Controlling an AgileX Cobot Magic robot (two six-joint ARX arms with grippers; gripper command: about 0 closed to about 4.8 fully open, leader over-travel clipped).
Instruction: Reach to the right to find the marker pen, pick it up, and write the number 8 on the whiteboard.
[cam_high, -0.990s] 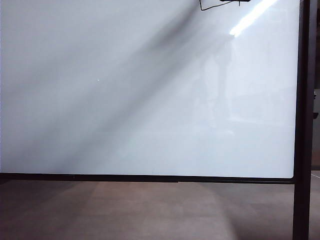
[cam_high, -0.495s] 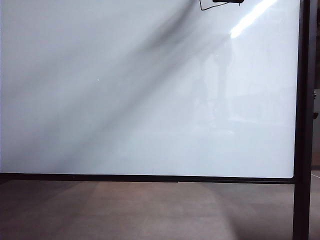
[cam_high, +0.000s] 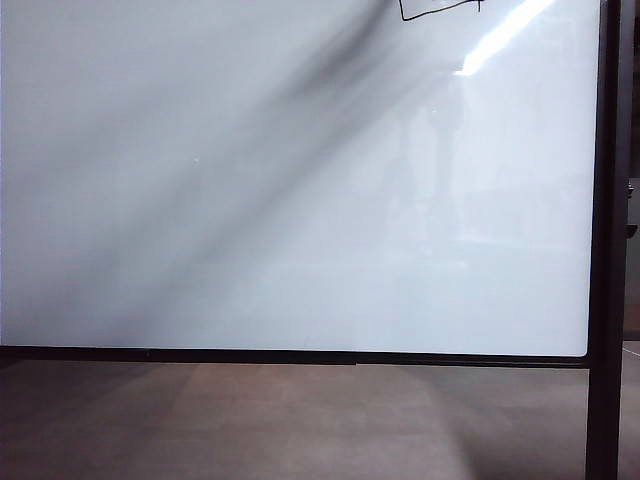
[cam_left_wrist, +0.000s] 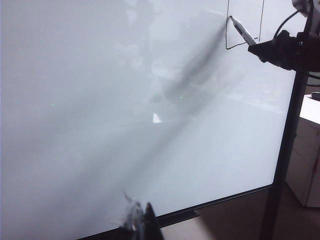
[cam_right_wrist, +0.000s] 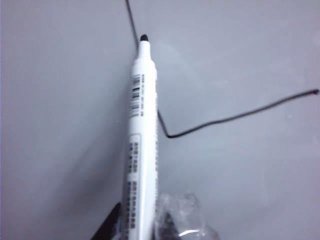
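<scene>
Right gripper (cam_right_wrist: 137, 227) clamps the marker pen (cam_right_wrist: 140, 140), tip on the whiteboard (cam_high: 300, 200) beside the number 8 (cam_high: 435, 12) strokes, upper right of the exterior frame. Left gripper (cam_left_wrist: 140, 222) hangs low; jaw state unclear.

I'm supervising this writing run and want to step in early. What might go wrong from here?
The number 8 sits at the very top of the whiteboard; its upper part leaves the exterior view, so strokes may go unchecked. The marker pen is held near its rear end by the right gripper, so pressing may tilt it. The left gripper hangs idle, low.
</scene>
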